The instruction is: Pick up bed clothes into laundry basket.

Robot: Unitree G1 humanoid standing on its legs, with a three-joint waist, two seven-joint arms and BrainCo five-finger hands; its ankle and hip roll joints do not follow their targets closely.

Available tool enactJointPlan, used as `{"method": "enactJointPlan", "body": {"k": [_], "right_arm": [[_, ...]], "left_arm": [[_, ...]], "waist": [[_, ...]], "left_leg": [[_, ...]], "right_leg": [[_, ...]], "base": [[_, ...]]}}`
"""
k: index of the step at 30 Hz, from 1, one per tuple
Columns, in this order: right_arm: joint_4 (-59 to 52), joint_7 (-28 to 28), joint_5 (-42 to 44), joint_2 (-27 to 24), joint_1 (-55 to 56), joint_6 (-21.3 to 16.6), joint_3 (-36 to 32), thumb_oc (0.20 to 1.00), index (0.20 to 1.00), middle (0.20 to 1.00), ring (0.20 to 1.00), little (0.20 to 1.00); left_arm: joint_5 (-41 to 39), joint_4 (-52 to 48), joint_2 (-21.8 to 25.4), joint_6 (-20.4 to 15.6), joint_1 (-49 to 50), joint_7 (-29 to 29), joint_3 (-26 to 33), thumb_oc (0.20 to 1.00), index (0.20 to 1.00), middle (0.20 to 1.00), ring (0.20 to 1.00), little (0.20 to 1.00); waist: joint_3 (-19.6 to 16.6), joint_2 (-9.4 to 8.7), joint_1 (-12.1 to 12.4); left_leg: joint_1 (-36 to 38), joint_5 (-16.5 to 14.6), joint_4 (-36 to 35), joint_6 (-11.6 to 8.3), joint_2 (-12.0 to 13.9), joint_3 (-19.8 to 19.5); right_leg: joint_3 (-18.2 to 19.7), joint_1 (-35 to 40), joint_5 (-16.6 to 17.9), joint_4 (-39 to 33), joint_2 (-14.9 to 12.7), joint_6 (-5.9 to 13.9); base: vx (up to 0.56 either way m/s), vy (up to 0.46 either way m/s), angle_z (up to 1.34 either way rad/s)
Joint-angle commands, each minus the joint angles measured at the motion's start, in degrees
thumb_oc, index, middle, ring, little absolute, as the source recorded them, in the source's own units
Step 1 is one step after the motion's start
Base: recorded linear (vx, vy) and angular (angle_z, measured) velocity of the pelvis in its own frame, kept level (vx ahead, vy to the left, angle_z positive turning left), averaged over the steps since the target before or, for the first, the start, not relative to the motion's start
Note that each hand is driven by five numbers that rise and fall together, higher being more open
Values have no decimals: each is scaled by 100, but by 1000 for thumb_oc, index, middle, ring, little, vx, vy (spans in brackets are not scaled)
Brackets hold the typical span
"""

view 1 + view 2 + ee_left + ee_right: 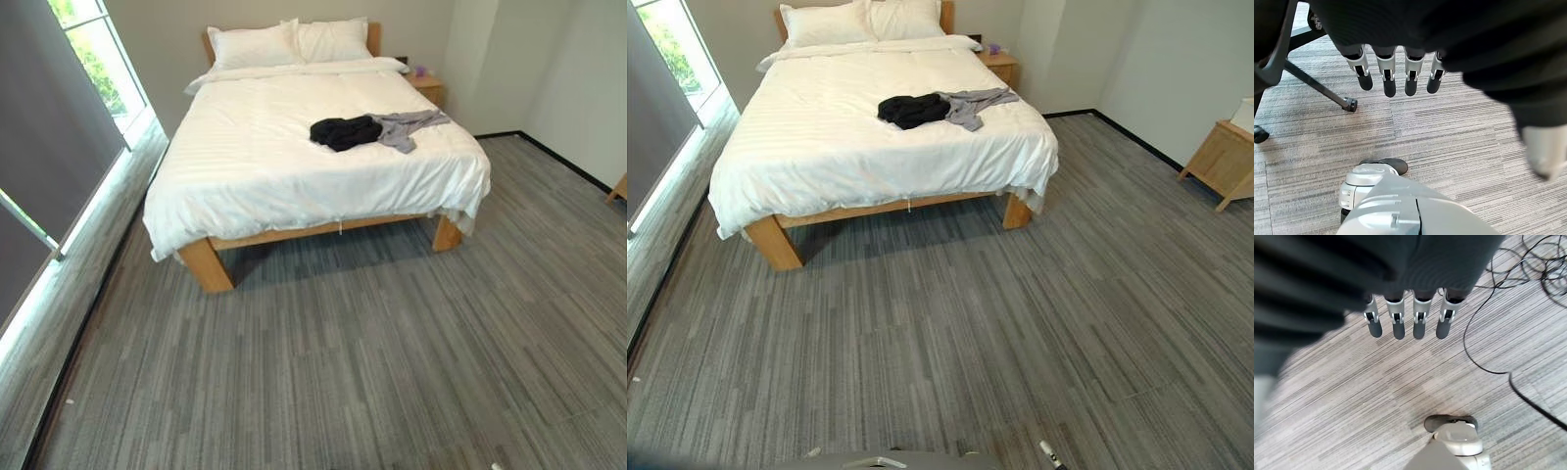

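Black clothes [345, 131] and grey clothes [407, 125] are lying on the bed [265, 147] — both hands, left [1396, 73] and right [1408, 316], are hanging empty, fingers straight.

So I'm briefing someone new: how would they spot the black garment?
Find the wooden bed with white bedding. On its cover, towards the nightstand side, two garments lie touching. The black garment is the bunched, darker one; the grey garment beside it is paler and spread flatter.
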Motion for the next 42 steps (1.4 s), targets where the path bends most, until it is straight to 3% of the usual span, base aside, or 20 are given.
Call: {"method": "enactJointPlan", "body": {"k": [1, 7, 11, 16, 17, 18, 20, 24, 30, 35, 42], "right_arm": [[217, -39, 158, -80, -245, -36, -72, 1000, 1000, 1000, 1000, 1000], [219, -59, 163, -95, -231, -58, -88, 1000, 1000, 1000, 1000, 1000], [164, 37, 288, -217, -393, -17, -90, 1000, 1000, 1000, 1000, 1000], [-262, -5, 335, -329, -470, -86, -113, 1000, 1000, 1000, 1000, 1000], [-1117, -63, 472, -490, -509, -173, -197, 1000, 1000, 1000, 1000, 1000], [-1132, -68, 470, -487, -496, -165, -199, 1000, 1000, 1000, 1000, 1000], [-2067, -82, 346, -621, -367, -208, -229, 1000, 1000, 1000, 1000, 1000], [-4809, 55, -84, -806, 275, -265, -639, 1000, 1000, 1000, 1000, 1000], [-5624, 54, -47, -584, 625, -508, -891, 1000, 1000, 1000, 1000, 1000], [-5204, -38, 32, -395, 650, -560, -766, 1000, 1000, 1000, 1000, 1000], [-5514, -6, 313, -237, 530, -538, -597, 1000, 1000, 1000, 1000, 1000]], "left_arm": [[-184, 192, 36, -66, -443, 61, 92, 1000, 1000, 1000, 1000, 1000], [-189, 168, 44, -100, -466, 118, 60, 1000, 1000, 1000, 1000, 1000], [-926, -355, 77, -201, -566, -34, 77, 1000, 1000, 1000, 1000, 1000], [-679, -805, 216, -241, -620, 48, -157, 1000, 1000, 1000, 1000, 1000], [-755, -1678, 380, -306, -640, 110, -270, 1000, 1000, 1000, 1000, 1000], [-755, -1692, 381, -297, -628, 112, -272, 1000, 1000, 1000, 1000, 1000], [-806, -2768, 582, -309, -464, 146, -265, 1000, 1000, 1000, 1000, 1000], [-1171, -5365, 1001, -333, 220, 3, 219, 1000, 1000, 1000, 1000, 1000], [-1281, -5985, 907, -459, 456, 33, 475, 1000, 1000, 1000, 1000, 1000], [-1193, -5568, 747, -411, 379, 143, 381, 1000, 1000, 1000, 1000, 1000], [-1254, -5670, 736, -378, 403, 350, 595, 1000, 1000, 1000, 1000, 1000]], "waist": [[279, -112, -22], [240, -118, -29], [210, -109, -9], [208, -90, -19], [213, -42, -71], [213, -42, -67], [225, -23, -92], [260, 15, -144], [269, 14, -176], [304, 3, -188], [419, -25, -139]], "left_leg": [[342, -99, -270, -237, 76, -173], [414, -98, -346, -246, 74, -191], [441, -92, -380, -260, 84, -229], [467, -92, -393, -267, 89, -225], [475, -84, -407, -274, 85, -195], [481, -86, -407, -274, 86, -193], [485, -80, -407, -272, 84, -174], [520, -94, -428, -272, 89, -121], [568, -135, -456, -255, 87, -81], [603, -154, -479, -250, 77, -50], [507, -161, -433, -218, 38, -13]], "right_leg": [[-176, 1079, 991, -1796, -346, 724], [-171, 1130, 963, -1818, -341, 718], [-193, 1146, 953, -1835, -336, 718], [-177, 1154, 960, -1844, -327, 726], [-151, 1138, 967, -1840, -324, 737], [-148, 1142, 966, -1839, -323, 737], [-132, 1136, 973, -1832, -322, 742], [-96, 1129, 975, -1832, -334, 769], [-74, 1162, 945, -1839, -350, 785], [-54, 1163, 945, -1847, -357, 793], [-45, 1077, 991, -1811, -422, 843]], "base": [[32, 6, 4], [21, 5, 3], [20, 1, 10], [0, 0, 0], [0, 0, 0], [0, 0, 0], [-8, 9, -7], [4, 11, -12], [10, 6, -3], [6, 14, -4], [2, 25, -8]]}}
